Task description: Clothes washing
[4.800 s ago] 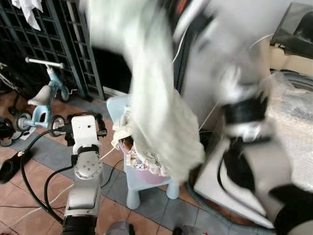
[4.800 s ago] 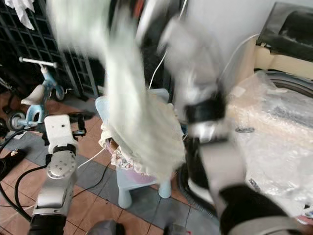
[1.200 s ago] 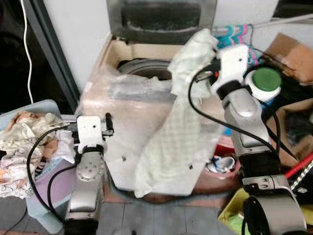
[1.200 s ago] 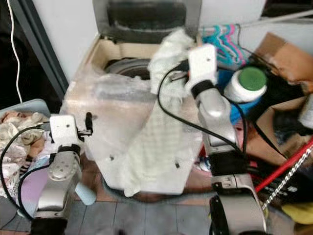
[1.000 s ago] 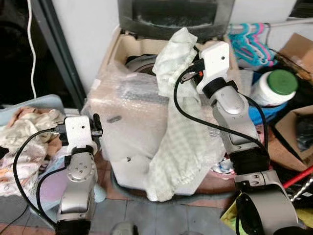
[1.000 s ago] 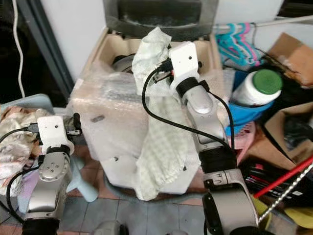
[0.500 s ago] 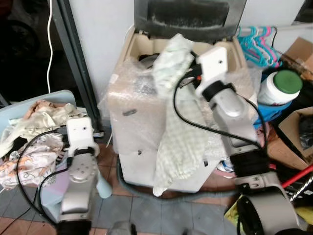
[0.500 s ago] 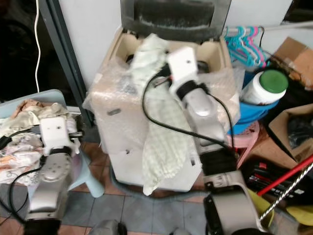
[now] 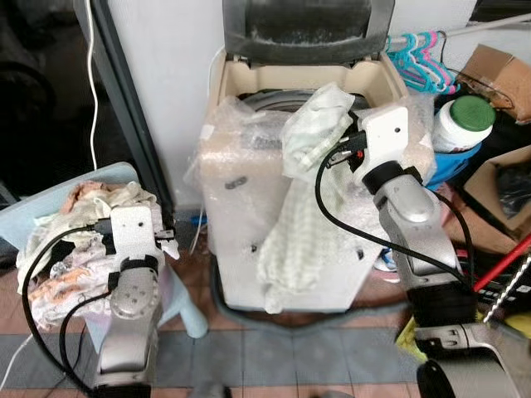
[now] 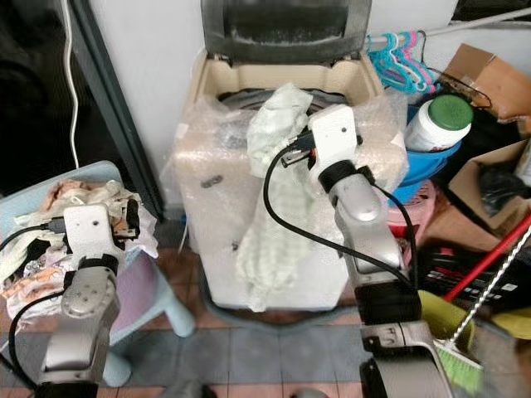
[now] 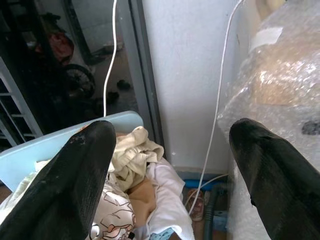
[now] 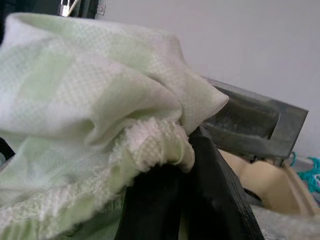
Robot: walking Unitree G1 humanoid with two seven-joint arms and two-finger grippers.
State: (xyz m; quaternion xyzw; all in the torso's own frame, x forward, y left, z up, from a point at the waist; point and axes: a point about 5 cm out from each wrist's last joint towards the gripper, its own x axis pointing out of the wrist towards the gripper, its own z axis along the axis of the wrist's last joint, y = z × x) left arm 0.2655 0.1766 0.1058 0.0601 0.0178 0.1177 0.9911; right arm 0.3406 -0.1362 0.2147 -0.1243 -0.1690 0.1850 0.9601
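Cloth: one pale green checked cloth (image 9: pixel 309 186); its long axis runs up and down, bunched top end at the washer's opening, loose end hanging down the front panel
Washing machine: one top-loader (image 9: pixel 274 224), lid (image 9: pixel 305 26) raised upright against the wall, body wrapped in bubble wrap
Right gripper: the right gripper (image 12: pixel 165 170) sits at the machine's top rim; black fingers pinched together on the cloth's bunched upper end, fabric folded over them
Left gripper: the left gripper (image 11: pixel 170 165) is held low beside the machine's left side; two fingers spread wide apart, nothing between them
Clothes pile: one heap of light garments (image 9: pixel 79 224) on a pale blue stool (image 10: pixel 158 307), left of the machine
Hangers: a bunch of teal and pink hangers (image 9: pixel 423 58), number unclear, right of the lid
Jar: one white jar with green cap (image 9: pixel 465 123) just right of the machine
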